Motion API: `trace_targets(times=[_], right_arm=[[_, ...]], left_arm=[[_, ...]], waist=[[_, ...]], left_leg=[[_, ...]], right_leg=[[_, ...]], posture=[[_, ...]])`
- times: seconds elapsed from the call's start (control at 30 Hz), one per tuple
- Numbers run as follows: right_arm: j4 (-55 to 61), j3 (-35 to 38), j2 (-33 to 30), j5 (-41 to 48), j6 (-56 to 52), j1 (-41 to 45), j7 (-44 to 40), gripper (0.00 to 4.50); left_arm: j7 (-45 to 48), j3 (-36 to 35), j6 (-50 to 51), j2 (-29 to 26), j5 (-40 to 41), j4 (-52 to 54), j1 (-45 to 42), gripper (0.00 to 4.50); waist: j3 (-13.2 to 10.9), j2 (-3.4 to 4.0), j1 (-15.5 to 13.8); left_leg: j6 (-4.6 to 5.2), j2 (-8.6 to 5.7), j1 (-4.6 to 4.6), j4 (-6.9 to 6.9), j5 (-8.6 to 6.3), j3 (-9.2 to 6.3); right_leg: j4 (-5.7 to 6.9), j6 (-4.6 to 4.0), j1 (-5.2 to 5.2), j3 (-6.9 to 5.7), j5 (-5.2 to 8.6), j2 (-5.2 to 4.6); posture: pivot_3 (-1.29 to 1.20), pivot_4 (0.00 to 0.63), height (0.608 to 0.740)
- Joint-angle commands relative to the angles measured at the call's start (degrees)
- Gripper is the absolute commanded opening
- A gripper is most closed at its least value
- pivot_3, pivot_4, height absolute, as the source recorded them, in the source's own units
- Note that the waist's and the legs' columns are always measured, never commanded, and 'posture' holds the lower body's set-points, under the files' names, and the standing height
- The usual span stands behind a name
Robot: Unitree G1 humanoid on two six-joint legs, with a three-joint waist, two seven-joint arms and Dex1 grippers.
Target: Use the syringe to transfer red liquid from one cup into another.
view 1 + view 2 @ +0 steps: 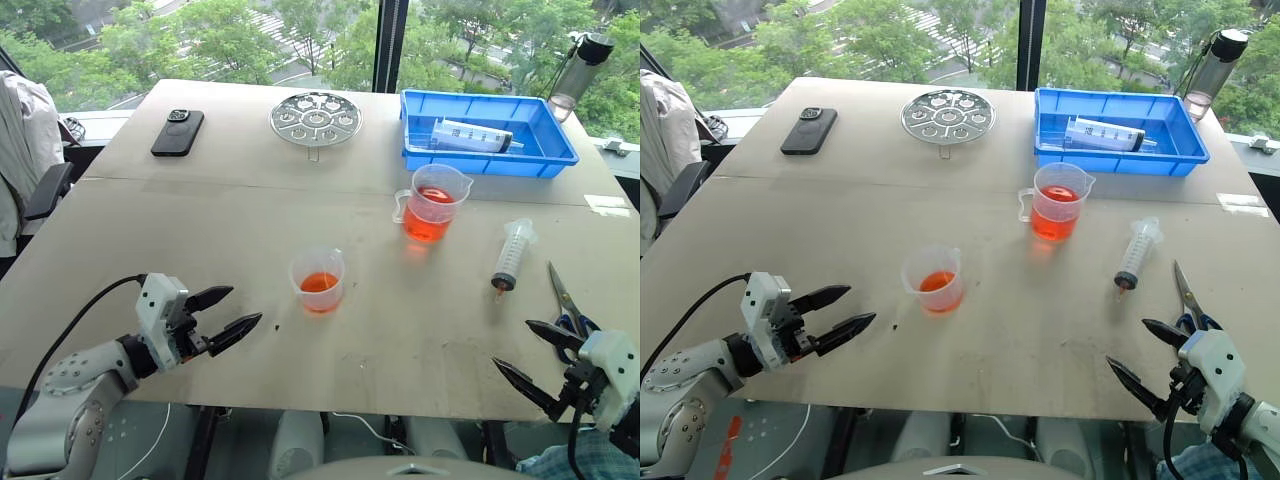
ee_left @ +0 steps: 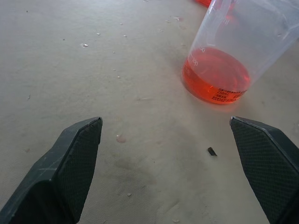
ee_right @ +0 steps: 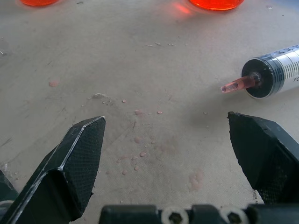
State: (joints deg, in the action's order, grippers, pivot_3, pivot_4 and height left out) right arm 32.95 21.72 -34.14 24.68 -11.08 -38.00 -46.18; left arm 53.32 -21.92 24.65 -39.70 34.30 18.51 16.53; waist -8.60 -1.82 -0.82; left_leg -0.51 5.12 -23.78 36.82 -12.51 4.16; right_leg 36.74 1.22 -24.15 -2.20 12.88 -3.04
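The clear syringe (image 1: 512, 254) lies flat on the table right of centre, its reddish tip (image 3: 237, 85) pointing toward me. The tall spouted beaker (image 1: 435, 203) with red liquid (image 1: 427, 225) stands behind the middle of the table. The short round cup (image 1: 318, 280) holds a shallow layer of red liquid (image 2: 216, 80) near the table's middle. My left gripper (image 1: 227, 312) is open above the front left of the table, left of the short cup. At the front right edge my right gripper (image 1: 538, 351) is open, in front of the syringe, holding nothing.
A blue tray (image 1: 547, 158) at the back right holds a second syringe (image 1: 470, 135). Scissors (image 1: 568, 300) lie right of the syringe. A black phone (image 1: 178, 131) and a round metal plate (image 1: 316, 118) sit at the back. A bottle (image 1: 580, 62) stands beyond the tray.
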Motion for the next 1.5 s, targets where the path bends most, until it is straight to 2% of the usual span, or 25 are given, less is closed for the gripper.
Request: trace_targets(times=[0.03,0.23,0.4,0.47,0.57,0.67,0.73,0.8,0.9,1.17,1.4,1.5], right_arm=[[1.6,1.4,1.3,1.6,-1.6,3.0,3.7,4.50],[2.5,5.9,2.6,8.4,-15.7,16.8,18.4,4.50],[4.1,7.1,-0.2,14.6,-31.0,27.6,28.5,4.50],[3.5,8.1,-3.6,18.1,-47.0,34.3,35.9,4.50],[-1.1,9.0,-5.5,23.2,-61.0,44.9,40.6,4.50],[-6.2,9.5,-3.5,19.5,-74.8,56.5,46.7,4.50],[-9.0,10.0,-1.7,17.3,-80.4,62.1,49.2,4.50],[-13.0,8.8,-1.1,17.5,-81.4,65.9,52.2,4.50],[-23.3,6.7,-0.9,20.2,-81.4,72.5,61.2,4.50],[-45.5,5.5,-0.6,35.1,-81.4,84.3,81.7,4.50],[-55.8,3.0,0.3,45.5,-81.4,87.6,95.7,4.50],[-57.9,1.7,0.0,48.3,-81.4,88.3,98.5,4.50]], left_arm=[[0.7,-1.4,0.8,-0.6,3.2,2.0,-1.2,4.44],[4.4,-4.3,4.4,-2.5,11.2,3.9,-3.6,4.44],[4.6,-7.3,6.1,-5.2,15.4,3.7,-8.5,4.44],[4.3,-8.2,7.8,-6.9,18.0,4.6,-11.4,4.44],[5.9,-8.0,8.8,-10.0,19.8,6.2,-14.6,4.44],[7.5,-6.6,10.6,-13.1,22.9,9.2,-18.7,4.44],[6.5,-5.6,12.2,-13.9,25.1,10.7,-21.5,4.44],[5.6,-4.3,13.3,-14.3,26.8,11.9,-24.0,4.44],[4.1,-1.9,14.8,-14.2,29.1,13.5,-27.9,4.44],[2.2,2.6,14.8,-12.6,28.5,13.9,-31.1,4.44],[1.1,3.0,14.4,-11.3,28.5,13.9,-30.6,4.44],[0.6,2.7,14.5,-10.9,28.7,14.6,-29.6,4.44]], waist=[[0.0,0.00,0.0],[0.0,-0.03,0.1],[-0.1,0.05,-0.1],[-0.1,0.09,0.0],[-0.1,0.04,0.2],[-0.1,0.07,0.2],[-0.1,0.07,0.1],[-0.1,0.12,0.0],[-0.2,0.13,0.2],[-0.2,0.14,0.6],[-0.2,0.14,1.3],[-0.2,0.14,1.6]], left_leg=[[0.00,0.00,0.00,0.00,0.00,0.00],[0.01,-0.01,0.02,0.05,0.00,0.01],[0.27,-0.02,-0.09,-0.02,0.17,0.06],[0.28,-0.02,-0.10,-0.03,0.17,0.06],[0.29,-0.03,-0.08,0.01,0.18,0.14],[0.30,-0.04,-0.07,0.00,0.18,0.14],[0.30,-0.04,-0.14,-0.03,0.18,0.10],[0.30,-0.05,-0.18,-0.06,0.18,0.08],[0.31,-0.08,-0.25,-0.09,0.18,0.10],[0.31,-0.11,-0.24,-0.09,0.19,0.06],[0.32,-0.11,-0.28,-0.09,0.19,0.02],[0.32,-0.12,-0.30,-0.09,0.19,0.02]], right_leg=[[0.00,0.00,0.00,0.00,0.00,0.00],[0.02,0.01,-0.01,0.02,-0.02,-0.03],[0.03,-0.03,-0.01,0.00,-0.01,0.08],[0.03,-0.03,-0.01,0.01,-0.01,0.10],[0.03,-0.03,-0.01,0.10,-0.03,0.09],[0.03,-0.10,-0.01,0.12,-0.07,0.12],[0.03,-0.21,-0.06,0.13,-0.13,0.18],[0.02,-0.23,-0.07,0.13,-0.15,0.20],[0.01,-0.20,-0.09,0.16,-0.18,0.21],[0.01,-0.01,-0.09,0.27,-0.30,0.30],[0.00,0.01,-0.09,0.37,-0.31,0.35],[0.00,0.01,-0.10,0.38,-0.31,0.35]], posture=[[0.00,0.150,0.725],[0.00,0.150,0.725],[0.00,0.150,0.725],[0.00,0.150,0.725],[0.00,0.150,0.725],[0.00,0.150,0.725],[0.00,0.150,0.725],[0.00,0.150,0.725],[0.00,0.150,0.725],[0.00,0.150,0.725],[0.00,0.150,0.725],[0.00,0.150,0.725]])
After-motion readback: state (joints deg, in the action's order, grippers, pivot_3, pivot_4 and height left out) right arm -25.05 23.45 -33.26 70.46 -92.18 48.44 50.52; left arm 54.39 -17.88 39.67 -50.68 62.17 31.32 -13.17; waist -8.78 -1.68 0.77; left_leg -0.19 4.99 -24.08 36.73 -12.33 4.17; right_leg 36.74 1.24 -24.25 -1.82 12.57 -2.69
